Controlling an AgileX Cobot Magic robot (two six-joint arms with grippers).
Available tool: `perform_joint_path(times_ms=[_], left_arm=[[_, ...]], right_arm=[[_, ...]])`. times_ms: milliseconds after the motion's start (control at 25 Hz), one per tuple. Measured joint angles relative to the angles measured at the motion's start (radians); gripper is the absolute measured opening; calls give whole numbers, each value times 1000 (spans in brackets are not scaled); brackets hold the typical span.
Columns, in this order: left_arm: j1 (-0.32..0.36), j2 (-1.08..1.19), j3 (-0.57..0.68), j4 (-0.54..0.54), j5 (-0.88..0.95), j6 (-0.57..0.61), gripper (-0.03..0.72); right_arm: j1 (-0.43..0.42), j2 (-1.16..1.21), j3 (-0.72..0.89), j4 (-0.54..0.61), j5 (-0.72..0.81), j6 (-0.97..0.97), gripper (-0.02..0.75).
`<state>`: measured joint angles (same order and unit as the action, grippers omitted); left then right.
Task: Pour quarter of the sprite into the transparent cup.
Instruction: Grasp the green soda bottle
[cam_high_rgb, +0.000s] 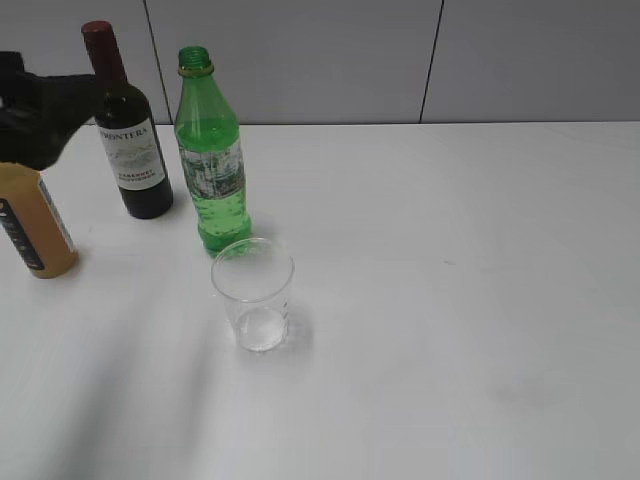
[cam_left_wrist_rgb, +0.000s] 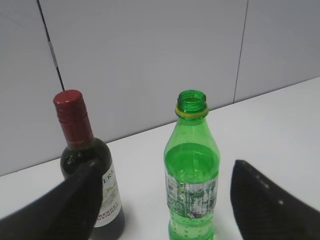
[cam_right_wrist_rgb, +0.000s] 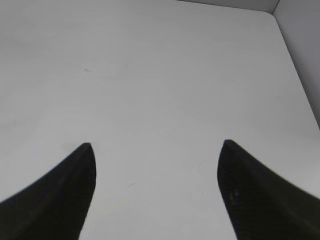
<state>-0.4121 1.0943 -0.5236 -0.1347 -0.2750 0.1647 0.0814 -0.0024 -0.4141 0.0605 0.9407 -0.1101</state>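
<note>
The sprite (cam_high_rgb: 210, 170) stands upright and uncapped at the back left of the white table, partly filled with green liquid. Just in front of it is the transparent cup (cam_high_rgb: 253, 295), also upright. My left gripper (cam_high_rgb: 55, 110) hovers at the far left, apart from the bottle. In the left wrist view the sprite (cam_left_wrist_rgb: 192, 200) shows between and beyond the open left gripper (cam_left_wrist_rgb: 165, 163), untouched by either finger. My right gripper (cam_right_wrist_rgb: 157, 143) is open over bare table and is out of the exterior view. The cup appears in neither wrist view.
A dark wine bottle (cam_high_rgb: 130, 140) with a white label stands left of the sprite, close to my left gripper's left finger (cam_left_wrist_rgb: 65, 205). An orange-brown bottle (cam_high_rgb: 35, 225) stands at the left edge. A grey wall (cam_high_rgb: 400, 60) runs behind the table.
</note>
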Motion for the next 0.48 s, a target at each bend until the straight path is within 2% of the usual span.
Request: perform_joint_path(times_ms=[120,360,480], left_arm=[[0,98,0,28,-81,-37,606],[1,271,0,288,-249,-289,605],[26,347,0,340,-348,-338,603]], right_arm=[[0,0,0,0,0,0,585],[0,0,0,0,0,0,585],[0,0,0,0,0,0,585]])
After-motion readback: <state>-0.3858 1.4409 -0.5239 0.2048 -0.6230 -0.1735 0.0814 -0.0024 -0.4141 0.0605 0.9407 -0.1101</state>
